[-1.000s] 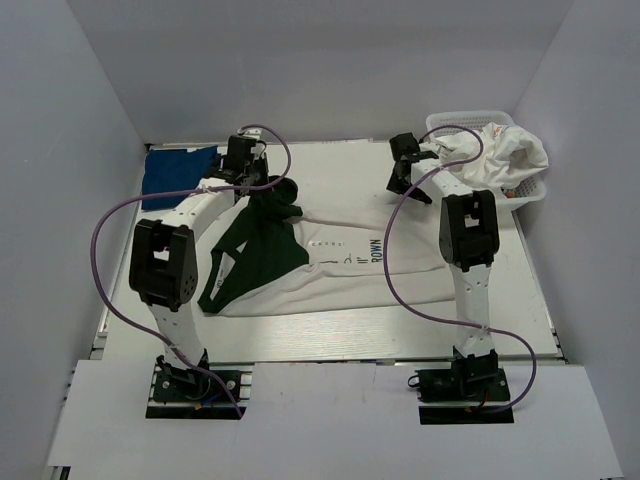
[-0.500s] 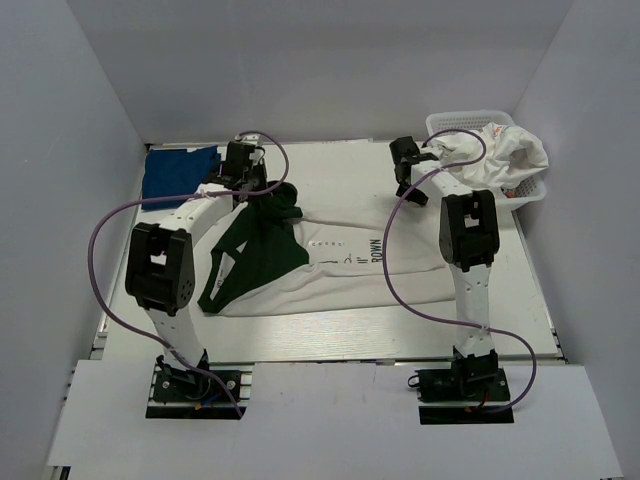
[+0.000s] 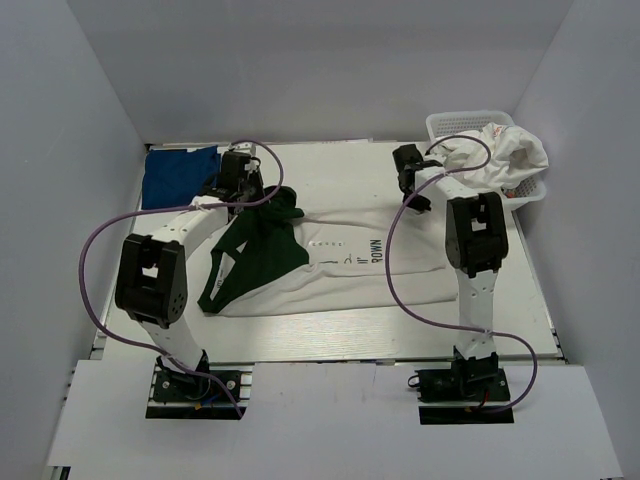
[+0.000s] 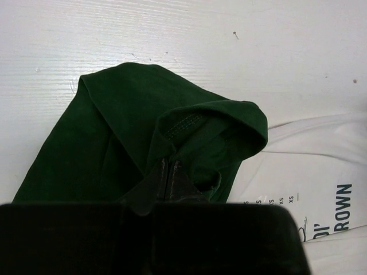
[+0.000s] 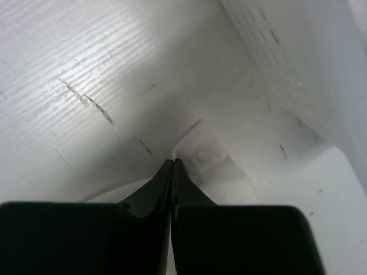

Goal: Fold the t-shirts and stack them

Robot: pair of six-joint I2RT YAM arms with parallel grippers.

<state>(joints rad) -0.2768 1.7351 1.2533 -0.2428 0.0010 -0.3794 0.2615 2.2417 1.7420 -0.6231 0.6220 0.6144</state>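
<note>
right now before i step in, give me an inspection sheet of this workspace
surface: white table, faint scuffs in the right wrist view
job's things: white t-shirt with dark green sleeves spread mid-table, one sleeve bunched; dark blue cloth shirt far left corner; heap of white cloth shirts spilling over the basket
clutter: white plastic lattice basket, far right corner
grippers: left pincer shut on the green sleeve; right pincer shut, tips at a white cloth corner, grip unclear
cables: purple cables loop off each arm
surroundings: grey walls on three sides
</note>
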